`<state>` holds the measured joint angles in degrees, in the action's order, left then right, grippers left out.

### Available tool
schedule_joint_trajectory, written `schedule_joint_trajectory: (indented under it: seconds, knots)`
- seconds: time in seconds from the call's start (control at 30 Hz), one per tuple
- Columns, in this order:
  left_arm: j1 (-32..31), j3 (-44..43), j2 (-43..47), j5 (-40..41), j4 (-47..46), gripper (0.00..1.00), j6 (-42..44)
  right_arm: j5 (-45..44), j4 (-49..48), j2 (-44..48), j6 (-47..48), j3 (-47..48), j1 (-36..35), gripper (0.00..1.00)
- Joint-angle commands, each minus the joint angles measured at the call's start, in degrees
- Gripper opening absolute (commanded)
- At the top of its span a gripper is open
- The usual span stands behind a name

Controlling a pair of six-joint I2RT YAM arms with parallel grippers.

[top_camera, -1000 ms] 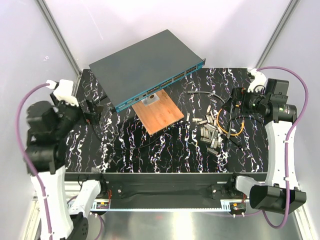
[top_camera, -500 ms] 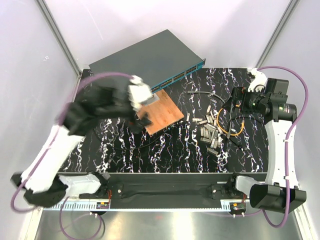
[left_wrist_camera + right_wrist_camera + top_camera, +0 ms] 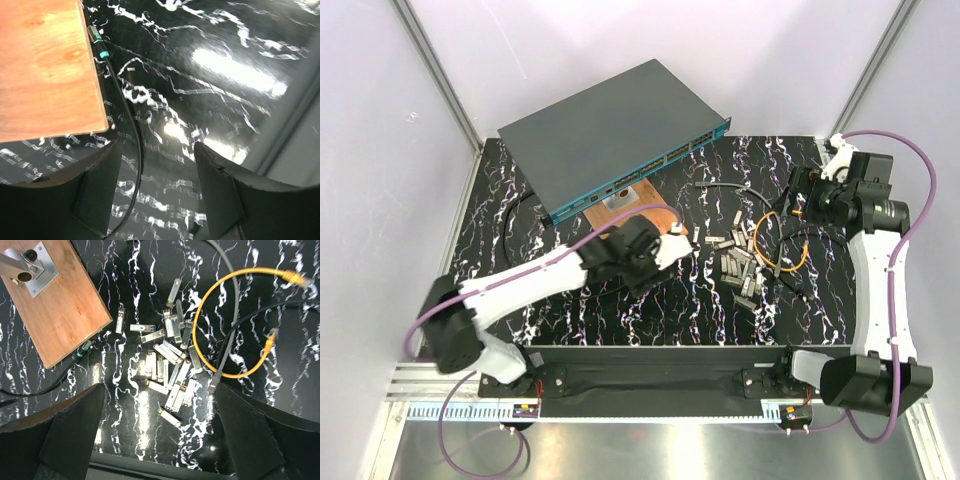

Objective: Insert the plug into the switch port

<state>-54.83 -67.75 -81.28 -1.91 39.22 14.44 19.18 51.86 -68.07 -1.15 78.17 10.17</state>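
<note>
Left gripper [image 3: 156,152] was low over the black, white-veined desk [image 3: 800,300], centre of the overhead frame, just off the lower right edge of the thin orange-brown wooden board [image 3: 45,70]. Its fingers [image 3: 102,190] stood spread. A thin black cable [image 3: 137,150] ran up between them, not pinched.

The small green-banded plug [image 3: 98,41] at that cable's end lay flat on the desk against the board's edge, upper left of the left wrist frame, well ahead of the fingertips.

The large flat dark-grey network switch [image 3: 610,130], with its teal-blue ported front, sat upper centre of the overhead frame, beyond the board.

Right gripper [image 3: 160,390] hung spread wide and empty over a scatter of small silver metal modules [image 3: 167,365] and a yellow cable [image 3: 195,327] loop.

Judgement: the step in hand was the pick-up.
- Advance along the cable and close on the plug body or just behind the green band. A grip far down the cable would leave a slack tail likely to flop at insertion.
- The board edge looked likely to crowd one finger, so keep the jaws square across the cable.
</note>
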Motion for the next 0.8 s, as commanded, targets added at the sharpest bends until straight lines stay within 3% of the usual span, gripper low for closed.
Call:
schedule_joint_trajectory:
  seconds: [0.0,0.2,0.77]
  knots:
    - [-0.5,1.6,-4.7,5.4,-9.2,0.64,-2.2,1.7,-1.6,-1.8,-2.5,1.6,-0.1,1.0]
    - [-0.5,2.0,-13.5,7.1,-12.6,0.62,-2.2,3.8,-3.3,-1.1,-5.4,0.3,-0.1,1.0]
    - [5.6,0.1,-22.7,5.8,-14.2,0.66,5.2,13.9,-5.5,-0.2,-5.1,-2.9,-0.1,1.0]
